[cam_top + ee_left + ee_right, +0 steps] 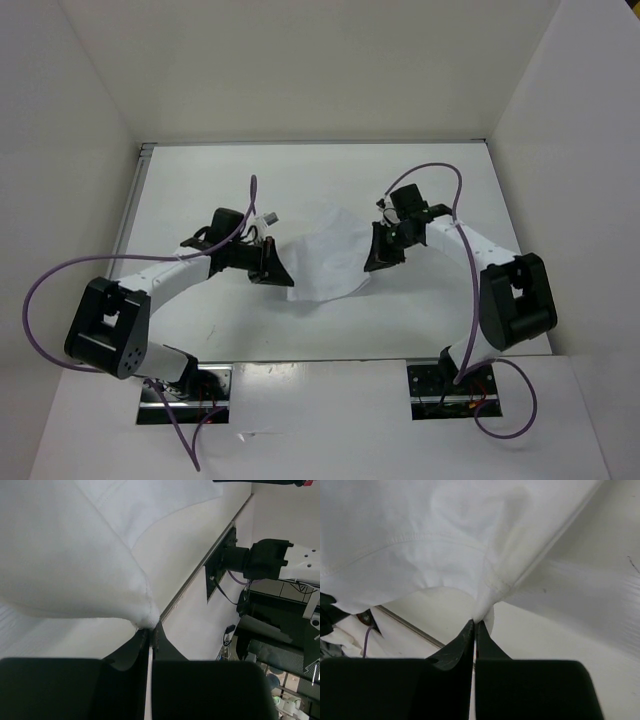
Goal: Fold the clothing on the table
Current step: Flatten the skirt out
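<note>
The clothing is a white, wrinkled piece of fabric stretched between my two grippers over the middle of the table. My left gripper is shut on its left corner; in the left wrist view the cloth bunches into the pinched fingertips. On the other side, my right gripper is shut on the right corner, and the right wrist view shows a hemmed edge of the clothing pulled into the closed tips.
White upright walls stand at the left, back and right of the table. The arms' base plates sit at the near edge, with purple cables looping beside them.
</note>
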`<state>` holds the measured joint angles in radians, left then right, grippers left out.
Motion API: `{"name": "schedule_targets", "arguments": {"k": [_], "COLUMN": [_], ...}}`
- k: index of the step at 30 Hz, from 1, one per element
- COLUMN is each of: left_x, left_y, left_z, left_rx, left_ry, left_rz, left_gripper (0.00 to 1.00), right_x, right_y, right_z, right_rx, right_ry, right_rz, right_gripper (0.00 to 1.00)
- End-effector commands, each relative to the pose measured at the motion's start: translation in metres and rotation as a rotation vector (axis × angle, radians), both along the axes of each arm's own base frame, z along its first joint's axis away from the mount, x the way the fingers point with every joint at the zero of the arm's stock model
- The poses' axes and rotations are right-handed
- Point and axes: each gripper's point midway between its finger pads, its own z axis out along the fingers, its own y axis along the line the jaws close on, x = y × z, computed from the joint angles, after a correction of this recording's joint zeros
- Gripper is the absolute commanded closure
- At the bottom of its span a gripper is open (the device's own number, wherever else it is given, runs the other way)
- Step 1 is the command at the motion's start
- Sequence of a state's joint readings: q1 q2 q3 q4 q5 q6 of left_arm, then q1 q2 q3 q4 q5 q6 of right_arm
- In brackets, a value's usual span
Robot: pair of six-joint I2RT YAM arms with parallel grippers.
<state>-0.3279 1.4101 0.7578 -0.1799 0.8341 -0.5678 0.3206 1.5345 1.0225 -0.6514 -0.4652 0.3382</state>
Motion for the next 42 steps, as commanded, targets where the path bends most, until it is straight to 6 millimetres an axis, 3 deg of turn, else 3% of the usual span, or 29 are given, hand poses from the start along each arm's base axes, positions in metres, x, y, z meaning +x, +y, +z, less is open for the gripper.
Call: {"name": "schedule_targets", "arguments": {"k": [1, 3, 4, 5, 7, 8, 9, 12, 14, 20, 23, 27, 30, 32, 33, 34, 36, 37, 39, 40, 41, 42], "left_x": [0.012, 0.024, 0.029, 0.03, 0.036, 0.034, 0.04, 0.038, 0.038, 0.038, 0.042, 0.045, 0.054, 0.066, 0.08, 0.091, 0.111, 0.13, 0.141, 0.149, 0.151, 0.156], "left_y": [0.007, 0.036, 0.047, 0.053, 0.077, 0.078, 0.092, 0.108, 0.108, 0.083, 0.071, 0.05, 0.043, 0.042, 0.04, 0.039, 0.039, 0.04, 0.04, 0.038, 0.038, 0.037], "left_z": [-0.003, -0.022, -0.022, -0.021, -0.011, -0.004, 0.007, 0.016, 0.018, 0.006, 0.014, 0.045, 0.072, 0.085, 0.11, 0.113, 0.133, 0.156, 0.18, 0.189, 0.199, 0.228], "left_rx": [0.056, 0.19, 0.227, 0.24, 0.257, 0.25, 0.254, 0.261, 0.251, 0.161, 0.113, 0.017, 0.001, 0.0, -0.018, -0.011, -0.001, 0.004, -0.003, -0.01, -0.008, -0.028], "left_ry": [-0.014, 0.054, 0.042, 0.046, 0.05, 0.034, 0.0, -0.022, -0.027, 0.013, -0.004, -0.084, -0.151, -0.187, -0.247, -0.246, -0.29, -0.348, -0.394, -0.415, -0.427, -0.489], "left_rz": [0.045, 0.204, 0.268, 0.306, 0.453, 0.456, 0.529, 0.581, 0.567, 0.444, 0.376, 0.248, 0.222, 0.231, 0.232, 0.239, 0.263, 0.291, 0.301, 0.302, 0.298, 0.301], "left_gripper": [1.0, 1.0, 1.0, 1.0, 1.0, 1.0, 1.0, 1.0, 1.0, 1.0, 1.0, 1.0, 1.0, 1.0, 1.0, 1.0, 1.0, 1.0, 1.0, 0.99, 0.99, 0.98], "right_x": [0.007, 0.011, 0.023, 0.025, 0.031, 0.033, 0.036, 0.043, 0.041, 0.038, 0.037, 0.038, 0.04, 0.051, 0.057, 0.067, 0.081, 0.093, 0.104, 0.111, 0.114, 0.119], "right_y": [-0.022, -0.049, -0.068, -0.073, -0.093, -0.099, -0.105, -0.118, -0.111, -0.075, -0.057, -0.039, -0.041, -0.045, -0.046, -0.048, -0.052, -0.06, -0.067, -0.075, -0.078, -0.08], "right_z": [-0.014, -0.02, -0.017, -0.017, -0.007, -0.008, 0.0, 0.012, 0.016, 0.026, 0.039, 0.066, 0.091, 0.11, 0.12, 0.138, 0.155, 0.178, 0.196, 0.225, 0.239, 0.261], "right_rx": [-0.125, -0.247, -0.286, -0.287, -0.318, -0.336, -0.335, -0.332, -0.293, -0.138, -0.085, -0.031, -0.012, -0.023, -0.027, -0.031, -0.053, -0.073, -0.109, -0.121, -0.126, -0.12], "right_ry": [-0.004, 0.019, -0.006, -0.004, -0.031, -0.035, -0.058, -0.104, -0.101, -0.111, -0.13, -0.2, -0.279, -0.343, -0.373, -0.419, -0.468, -0.538, -0.594, -0.662, -0.701, -0.752], "right_rz": [-0.075, -0.188, -0.262, -0.281, -0.381, -0.4, -0.432, -0.494, -0.477, -0.361, -0.302, -0.242, -0.252, -0.276, -0.288, -0.295, -0.327, -0.369, -0.388, -0.432, -0.443, -0.455], "right_gripper": [1.0, 1.0, 1.0, 1.0, 1.0, 1.0, 1.0, 1.0, 1.0, 1.0, 1.0, 1.0, 1.0, 1.0, 1.0, 1.0, 1.0, 1.0, 1.0, 1.0, 1.0, 1.0]}}
